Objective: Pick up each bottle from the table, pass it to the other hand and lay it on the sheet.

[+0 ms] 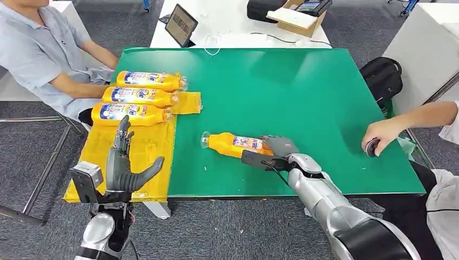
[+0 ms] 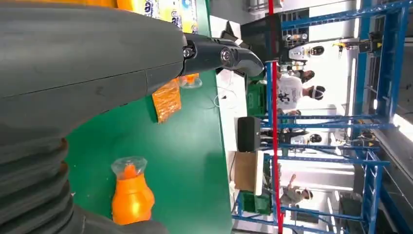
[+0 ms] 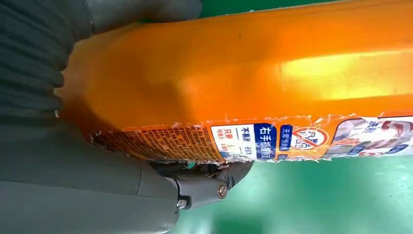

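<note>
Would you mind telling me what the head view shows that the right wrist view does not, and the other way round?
Head view alone: three bottles lying on the yellow sheet, the left hand raised and holding nothing, and a person's hand on the green table. Right wrist view alone: the fine print on the bottle's label. Both: the right hand gripping the lying orange bottle.

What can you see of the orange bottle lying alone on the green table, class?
The orange plastic bottle with a clear cap lies on its side on the green table, cap pointing towards the yellow sheet, apart from it. A colourful printed label with torn edges wraps its middle. The robot's right hand grips its base end, fingers against the label. The left hand is apart, above the sheet.
</note>
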Controlling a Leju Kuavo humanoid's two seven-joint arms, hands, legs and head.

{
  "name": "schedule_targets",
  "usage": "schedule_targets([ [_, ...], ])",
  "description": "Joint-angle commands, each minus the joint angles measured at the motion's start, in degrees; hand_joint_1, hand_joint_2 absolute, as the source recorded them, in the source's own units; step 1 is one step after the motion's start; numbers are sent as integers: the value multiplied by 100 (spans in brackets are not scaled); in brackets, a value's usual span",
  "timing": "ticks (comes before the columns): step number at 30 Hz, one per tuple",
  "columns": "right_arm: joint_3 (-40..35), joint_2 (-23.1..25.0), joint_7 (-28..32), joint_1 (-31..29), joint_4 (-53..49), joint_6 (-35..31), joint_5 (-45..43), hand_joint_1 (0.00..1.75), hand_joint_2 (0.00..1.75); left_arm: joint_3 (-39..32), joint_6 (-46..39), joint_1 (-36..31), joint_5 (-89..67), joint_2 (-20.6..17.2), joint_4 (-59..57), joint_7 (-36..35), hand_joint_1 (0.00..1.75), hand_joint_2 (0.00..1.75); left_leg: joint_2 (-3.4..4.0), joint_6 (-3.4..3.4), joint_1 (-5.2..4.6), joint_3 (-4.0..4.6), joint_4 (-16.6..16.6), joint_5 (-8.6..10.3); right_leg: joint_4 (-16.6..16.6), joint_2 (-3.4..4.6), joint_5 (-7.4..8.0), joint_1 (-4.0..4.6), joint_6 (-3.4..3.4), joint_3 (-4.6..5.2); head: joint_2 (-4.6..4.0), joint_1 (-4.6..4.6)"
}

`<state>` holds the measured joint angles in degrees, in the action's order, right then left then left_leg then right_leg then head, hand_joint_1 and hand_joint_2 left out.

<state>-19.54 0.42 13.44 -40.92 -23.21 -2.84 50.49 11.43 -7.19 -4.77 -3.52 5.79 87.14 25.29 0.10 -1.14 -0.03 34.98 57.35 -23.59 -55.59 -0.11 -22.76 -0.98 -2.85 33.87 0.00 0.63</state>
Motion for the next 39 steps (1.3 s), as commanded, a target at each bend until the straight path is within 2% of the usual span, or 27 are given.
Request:
schedule_targets([
  [1, -60, 40, 22, 119, 542, 85, -16, 159, 175, 57, 33, -230, 18, -120, -422, 12, 0, 175, -11, 5, 5, -14, -7, 0, 8, -11, -3, 6, 9, -18, 0, 0],
  [2, -38, 43, 55, 141, 541, 91, -49, 145, 175, 57, 45, -242, 25, -121, -431, 20, 0, 175, -14, 7, 7, -17, -7, -2, 9, -13, -5, 8, 12, -23, 0, 2],
  [3, 3, 24, 294, 224, 491, 99, -149, 141, 175, 45, 73, -279, 69, -113, -455, 74, 0, 175, -13, 7, 6, -18, -9, -1, 9, -12, -5, 7, 11, -23, 0, 0],
  [6, 121, -6, 521, 326, 502, 177, -344, 175, 175, -86, 70, -420, 269, -74, -588, 82, 0, 175, -23, 7, 9, -20, -10, 0, 14, -22, -6, 9, 12, -29, 0, 0],
  [10, 421, 62, 922, 466, 356, 47, -758, 175, 175, -146, 155, -428, 434, -59, -609, 119, 0, 175, -15, 6, 8, -21, -8, -1, 11, -14, -5, 8, 10, -25, 0, 0],
  [13, 907, 300, 1699, 751, -94, -391, -1428, 175, 175, -172, 178, -220, 680, 73, -392, 286, 0, 175, -9, 7, 9, -25, -9, -3, 12, -9, -4, 10, 11, -26, 0, 0],
  [15, 1190, 527, 2211, 1202, -811, -827, -1878, 175, 175, -185, -110, 101, 657, 278, -124, 535, 0, 175, -2, 10, 12, -27, -11, -6, 15, -3, -3, 13, 14, -26, 0, 0],
  [17, 1398, 713, 2469, 2057, -2216, -778, -2516, 175, 175, -61, -235, 531, 659, 431, 97, 629, 0, 175, 6, 10, 14, -31, -13, -12, 17, 6, -6, 15, 15, -31, 0, 0],
  [20, 1524, 927, 2464, 3067, -4042, -834, -3256, 175, 175, 134, -115, 973, 727, 481, 111, 613, 0, 175, 1, 10, 15, -27, -14, -21, 15, 1, -17, 16, 15, -31, 0, 2],
  [23, 1574, 1059, 2434, 3396, -4842, -1018, -3599, 175, 175, 298, 31, 1098, 622, 435, -74, 376, 0, 175, -29, 11, 11, 1, -6, -22, 1, -19, -29, 11, 13, -12, 0, 0],
  [26, 1355, 1140, 2446, 3532, -5174, -978, -3655, 175, 175, 122, 225, 1126, 972, 446, -240, -133, 0, 175, -34, 7, 7, 53, -4, -9, -1, -27, -18, 6, 8, 38, 0, 2],
  [27, 1220, 1169, 2478, 3560, -5285, -939, -3645, 175, 175, -16, 162, 1099, 1084, 507, -274, -189, 0, 175, -29, 10, 9, 34, -1, -23, -5, -22, -32, 8, 15, 21, 0, 0],
  [29, 825, 1181, 2488, 3544, -5517, -856, -3620, 175, 175, -191, 42, 962, 1071, 545, -344, -173, 0, 175, -27, 13, 7, 54, -3, -19, -4, -20, -23, 5, 13, 42, 0, 0],
  [31, 528, 1127, 2428, 3361, -5462, -799, -3588, 173, 175, -90, 180, 872, 918, 493, -405, -183, 0, 175, -21, 16, 10, 51, 3, -27, -9, -13, -26, 8, 19, 44, 0, 0],
  [36, 6, 1068, 2417, 2377, -4063, -925, -3079, 175, 175, 441, 711, 672, 631, 370, -343, 0, 0, 175, -5, 19, 13, 37, 1, -27, -4, 2, -20, 12, 23, 33, 0, 2],
  [39, -189, 1192, 2480, 1961, -3149, -1030, -2884, 175, 175, 587, 903, 578, 775, 323, -161, -23, 0, 175, -5, 17, 14, 34, 1, -21, -3, 0, -16, 13, 21, 30, 0, 0],
])
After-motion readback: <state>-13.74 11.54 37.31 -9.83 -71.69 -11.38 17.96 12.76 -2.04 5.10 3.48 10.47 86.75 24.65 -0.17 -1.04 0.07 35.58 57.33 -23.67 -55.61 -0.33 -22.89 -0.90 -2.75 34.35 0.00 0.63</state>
